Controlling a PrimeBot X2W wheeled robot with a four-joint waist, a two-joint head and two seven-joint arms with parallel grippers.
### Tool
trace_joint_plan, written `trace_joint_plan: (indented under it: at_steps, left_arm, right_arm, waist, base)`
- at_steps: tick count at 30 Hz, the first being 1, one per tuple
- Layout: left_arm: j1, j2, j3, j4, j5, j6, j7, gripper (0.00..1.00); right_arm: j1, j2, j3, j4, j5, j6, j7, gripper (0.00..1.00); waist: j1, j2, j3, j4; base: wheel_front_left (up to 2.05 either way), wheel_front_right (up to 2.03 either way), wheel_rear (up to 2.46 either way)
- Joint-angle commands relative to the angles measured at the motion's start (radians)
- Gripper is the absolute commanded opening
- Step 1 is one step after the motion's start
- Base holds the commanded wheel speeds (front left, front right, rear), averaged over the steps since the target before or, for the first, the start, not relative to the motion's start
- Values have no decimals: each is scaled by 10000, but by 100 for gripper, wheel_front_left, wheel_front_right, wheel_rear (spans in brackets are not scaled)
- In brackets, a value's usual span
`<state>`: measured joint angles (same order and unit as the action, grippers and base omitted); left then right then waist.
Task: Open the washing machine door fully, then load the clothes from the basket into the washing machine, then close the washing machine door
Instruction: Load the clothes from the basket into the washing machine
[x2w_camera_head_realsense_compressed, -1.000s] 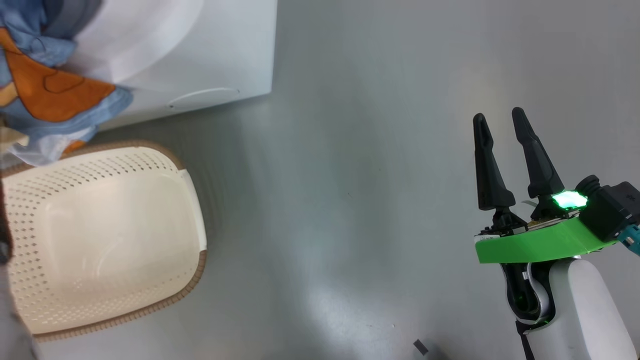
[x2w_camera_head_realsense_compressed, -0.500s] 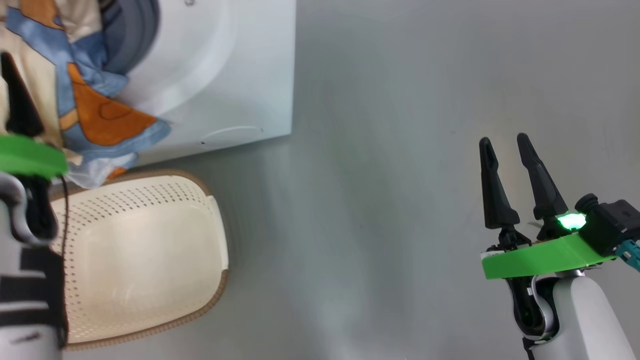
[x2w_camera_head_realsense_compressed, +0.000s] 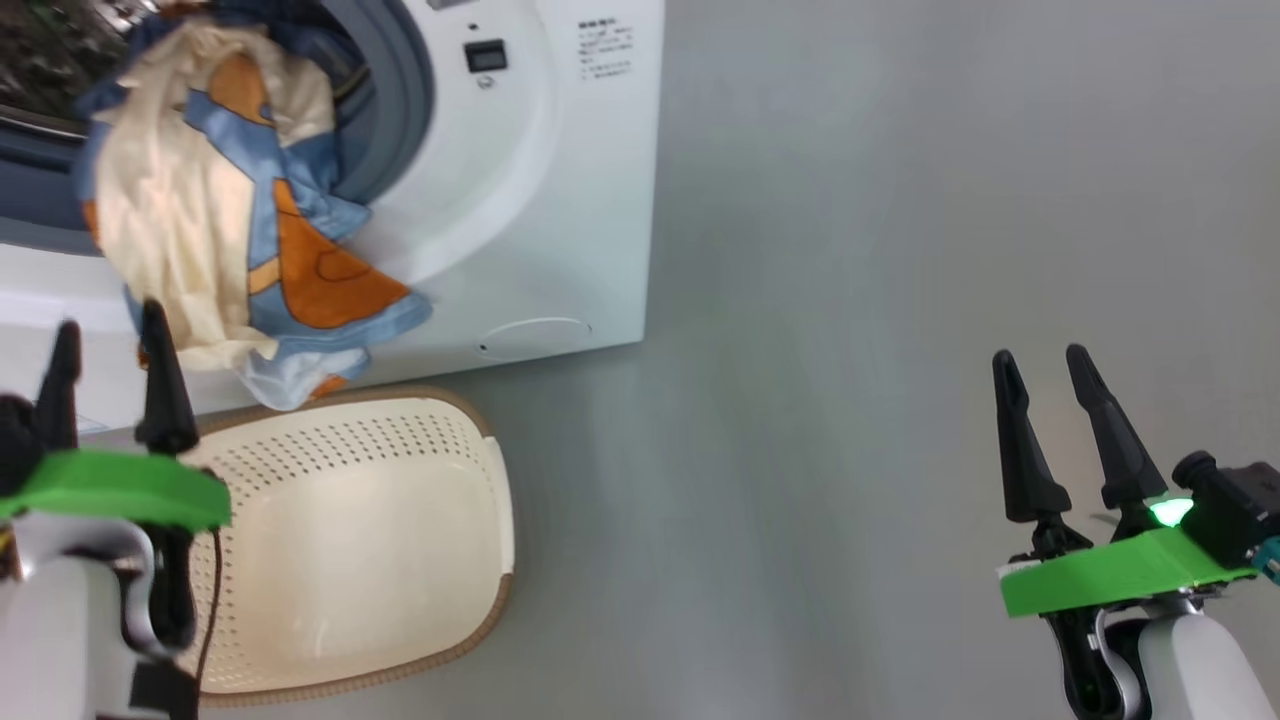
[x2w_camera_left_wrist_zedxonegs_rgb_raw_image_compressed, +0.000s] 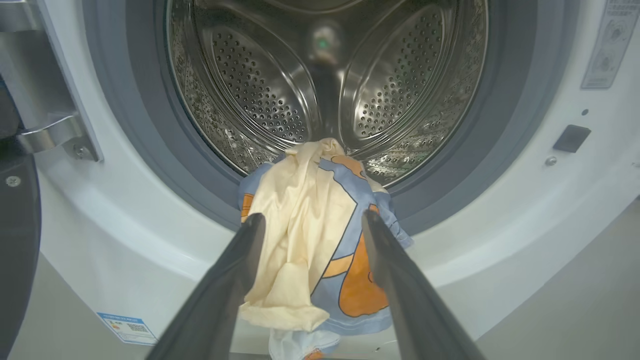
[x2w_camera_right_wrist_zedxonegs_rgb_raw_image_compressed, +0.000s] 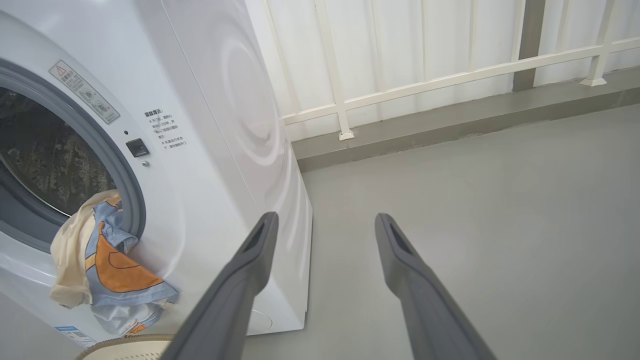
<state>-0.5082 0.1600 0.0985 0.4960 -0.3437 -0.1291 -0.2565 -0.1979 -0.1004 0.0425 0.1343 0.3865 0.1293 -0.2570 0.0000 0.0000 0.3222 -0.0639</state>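
Clothes (x2w_camera_head_realsense_compressed: 240, 250) draped over the lower lip of the washing machine (x2w_camera_head_realsense_compressed: 560, 200) mouth, partly in the drum (x2w_camera_left_wrist_zedxonegs_rgb_raw_image_compressed: 280, 90), partly hanging down the front above the basket (x2w_camera_head_realsense_compressed: 340, 440). Left gripper (x2w_camera_head_realsense_compressed: 110, 320) close before them, fingers (x2w_camera_left_wrist_zedxonegs_rgb_raw_image_compressed: 235, 270) spread, nothing held; right gripper (x2w_camera_head_realsense_compressed: 1040, 355) well to the right, likewise spread.

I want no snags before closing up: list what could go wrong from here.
1. The clothes hang half out of the drum over the grey seal, and the open left gripper holds nothing. They could slide down into the basket or onto the floor.
2. Shutting the door now would likely pinch the cloth against the seal.
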Motion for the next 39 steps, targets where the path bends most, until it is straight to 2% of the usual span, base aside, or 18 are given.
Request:
trace_joint_plan:
  at_steps: [1,28,39]
  left_arm:
    - [402,295,246,-431,53,-15,-53,100]
    - [4258,-119,674,-3263,171,-15,-53,100]
    - [4534,-272,699,-3612,291,-15,-53,100]
  right_arm:
    - [252,-97,162,-216,-8,14,-48,100]
    - [1219,-192,-399,-364,-34,14,-48,100]
    - [1225,-207,-460,-436,-60,14,-48,100]
  waist:
    - [0,0,-400,315]
    - [0,0,-1190,816]
    - [0,0,-1060,883]
  base:
    - [0,0,0]
    - [0,0,0]
    - [0,0,0]
